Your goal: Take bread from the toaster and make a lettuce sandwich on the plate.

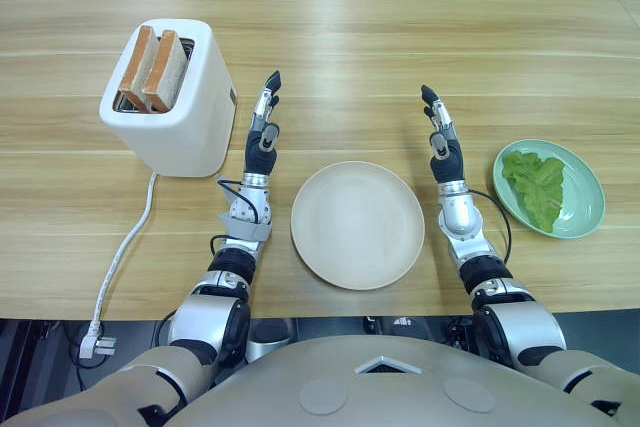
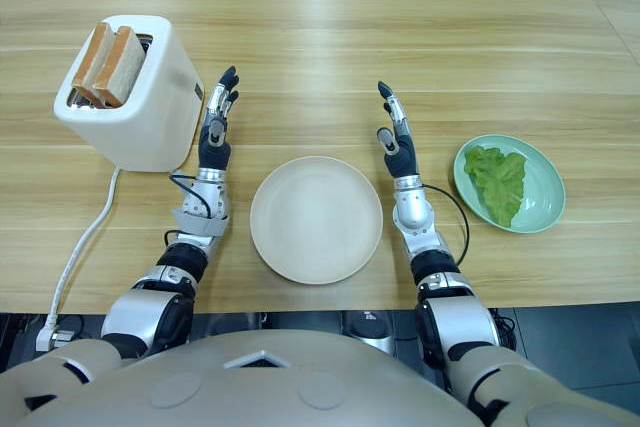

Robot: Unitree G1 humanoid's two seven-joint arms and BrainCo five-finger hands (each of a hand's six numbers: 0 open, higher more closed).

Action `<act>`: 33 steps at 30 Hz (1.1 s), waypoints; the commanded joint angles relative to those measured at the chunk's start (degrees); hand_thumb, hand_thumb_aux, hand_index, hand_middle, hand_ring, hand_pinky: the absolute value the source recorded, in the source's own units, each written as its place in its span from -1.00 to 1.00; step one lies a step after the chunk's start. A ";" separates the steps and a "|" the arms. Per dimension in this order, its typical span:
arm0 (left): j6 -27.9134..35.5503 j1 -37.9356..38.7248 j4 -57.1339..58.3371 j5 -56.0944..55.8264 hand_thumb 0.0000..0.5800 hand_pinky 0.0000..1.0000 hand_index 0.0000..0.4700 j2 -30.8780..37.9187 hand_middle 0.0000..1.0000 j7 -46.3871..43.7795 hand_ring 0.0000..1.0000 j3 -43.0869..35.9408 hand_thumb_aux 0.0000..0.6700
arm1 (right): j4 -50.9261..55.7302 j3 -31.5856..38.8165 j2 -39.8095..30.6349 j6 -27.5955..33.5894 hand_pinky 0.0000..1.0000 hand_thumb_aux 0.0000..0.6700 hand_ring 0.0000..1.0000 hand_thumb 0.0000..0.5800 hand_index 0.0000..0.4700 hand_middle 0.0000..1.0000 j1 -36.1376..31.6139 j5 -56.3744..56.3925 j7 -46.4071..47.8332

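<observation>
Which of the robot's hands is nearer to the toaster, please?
The left. Its left hand is right beside the toaster, between it and the plate. The right hand is across the plate, nearer the green bowl of lettuce.

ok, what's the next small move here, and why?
Probably move the left hand forward and left over the toaster to take a bread slice. Both slices stand in the slots, that hand is open right beside it, and the plate holds no bread yet.
</observation>
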 commanded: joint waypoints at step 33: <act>35.90 8.98 -19.11 35.94 -1.00 -1.00 -1.00 34.99 -1.00 31.07 -1.00 16.11 -1.00 | -1.93 -0.30 -1.72 -1.32 -1.00 -1.00 -1.00 -1.00 -1.00 -1.00 0.52 -3.50 -4.61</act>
